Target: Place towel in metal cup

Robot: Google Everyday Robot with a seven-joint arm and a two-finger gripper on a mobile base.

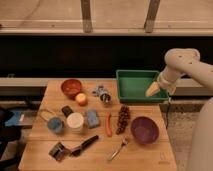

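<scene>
Your end effector point(152, 90) hung over the green tray point(131, 85), grip not discernible. The towel point(98, 91) lay long axis front-to-back, just beside the metal cup point(106, 98).

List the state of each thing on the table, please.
gripper: hovering at the green tray
metal cup: on the table, no towel inside
blue towel: lying flat on the table, not held
purple bowl: upright, empty
red bowl: upright, empty
</scene>
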